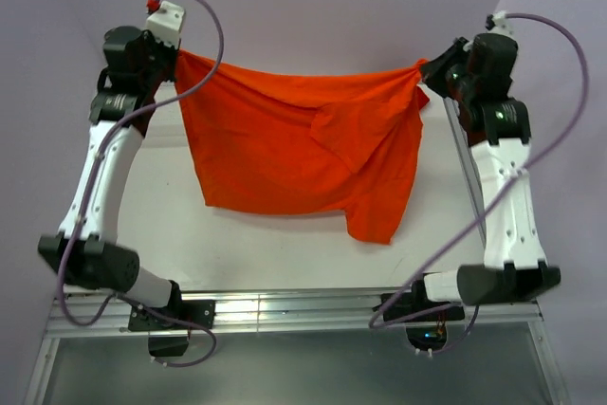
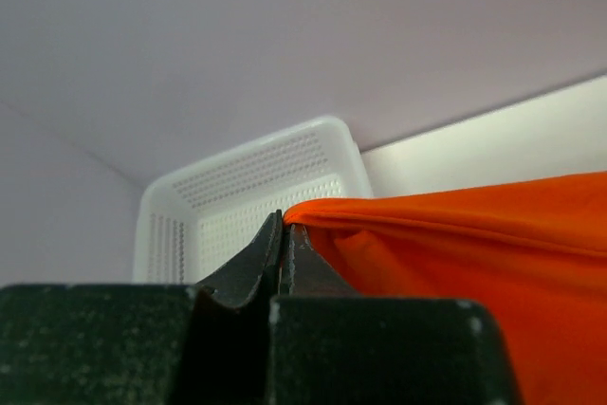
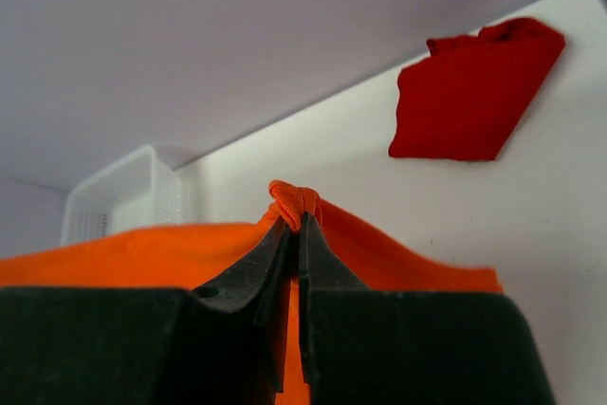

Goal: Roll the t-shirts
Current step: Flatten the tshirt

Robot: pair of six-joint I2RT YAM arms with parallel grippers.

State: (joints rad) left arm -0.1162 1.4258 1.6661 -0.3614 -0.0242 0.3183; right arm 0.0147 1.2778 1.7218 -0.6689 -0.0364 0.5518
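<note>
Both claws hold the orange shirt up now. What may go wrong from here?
1. The right claw pinches only a small bunch of the shirt at its tips, so the cloth may slip out.
2. The shirt hangs uneven, lower on the right and partly folded over. Laid down so, it would likely wrinkle.

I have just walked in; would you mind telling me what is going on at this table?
The two arms are holding an orange t-shirt stretched out between them above the white table. The left arm has its jaws shut on one upper corner, and the right arm has its jaws shut on the other, bunched corner. The shirt hangs spread open, not yet rolled. A white basket stands beyond the left jaws, and a folded red cloth lies on the table beyond the right ones.
</note>
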